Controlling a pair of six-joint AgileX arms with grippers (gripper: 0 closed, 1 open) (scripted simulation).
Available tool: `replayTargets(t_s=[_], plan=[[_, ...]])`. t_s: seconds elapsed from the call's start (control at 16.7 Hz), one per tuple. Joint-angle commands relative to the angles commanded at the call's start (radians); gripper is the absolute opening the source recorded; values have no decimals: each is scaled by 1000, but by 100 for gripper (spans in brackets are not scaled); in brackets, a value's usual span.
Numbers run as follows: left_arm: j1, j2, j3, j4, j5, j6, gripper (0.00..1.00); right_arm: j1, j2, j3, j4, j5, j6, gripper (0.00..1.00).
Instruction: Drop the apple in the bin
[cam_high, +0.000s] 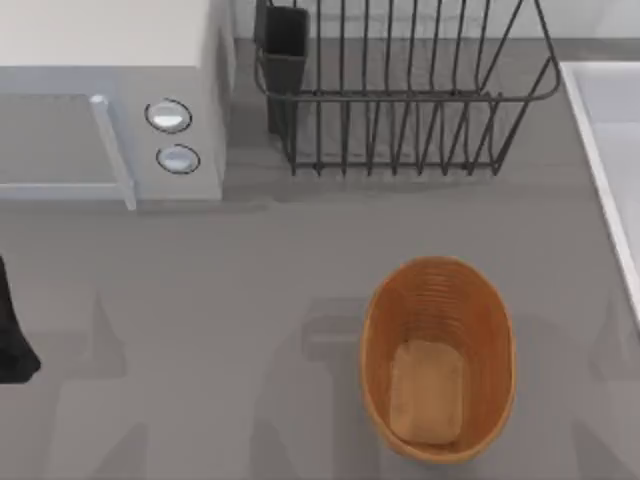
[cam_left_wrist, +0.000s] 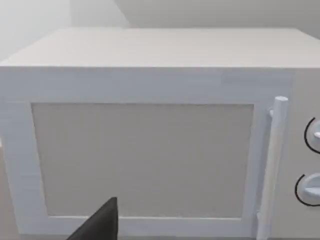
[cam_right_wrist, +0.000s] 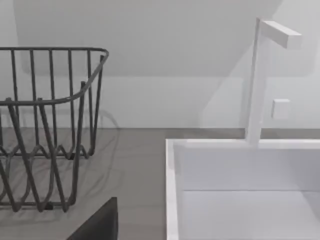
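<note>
Bin (cam_high: 437, 290) first: it sits on the table (cam_high: 200, 300) at about 5 o'clock from the middle in the top view, with nothing in it but its pale flat bottom. Its long way runs almost from 12 to 6 o'clock. I cannot tell where the apple is, so I cannot say which way it lies from either gripper. My guess is that it may be behind the shut door of the microwave (cam_high: 110, 60), which stands at 10 o'clock. The left arm (cam_high: 12, 335) is a dark shape at the 9 o'clock edge of the top view. From it the bin lies far off toward 3 o'clock, well apart. The left gripper (cam_left_wrist: 100, 222) faces the microwave door, with the door handle (cam_left_wrist: 274, 165) and two knobs off to one side. I cannot tell how wide it is, or if it has hold of anything. The right gripper (cam_right_wrist: 100, 222) looks toward the rack (cam_right_wrist: 45, 130) and the sink (cam_right_wrist: 240, 170), and I cannot tell its state either. The rack stands at 1 o'clock and the sink at 3 o'clock. I think the right arm is the nearer one to the bin, and the left arm the nearer one to the microwave
</note>
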Motion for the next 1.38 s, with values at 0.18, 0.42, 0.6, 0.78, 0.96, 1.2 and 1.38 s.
replayTargets(t_s=[0.18,0.42,0.6,0.78,0.96,1.2,1.38], plan=[[1,9,9,-5,1,9,100,0,0,0,0,0,0,100],[23,145,135,-79,11,132,100,0,0,0,0,0,0,100],[61,333,277,-194,11,290,100,0,0,0,0,0,0,100],[109,586,421,-351,5,483,100,0,0,0,0,0,0,100],[159,884,557,-526,-4,687,100,0,0,0,0,0,0,100],[219,1267,739,-745,-12,952,100,0,0,0,0,0,0,100],[254,1480,878,-870,-11,1122,100,0,0,0,0,0,0,100]])
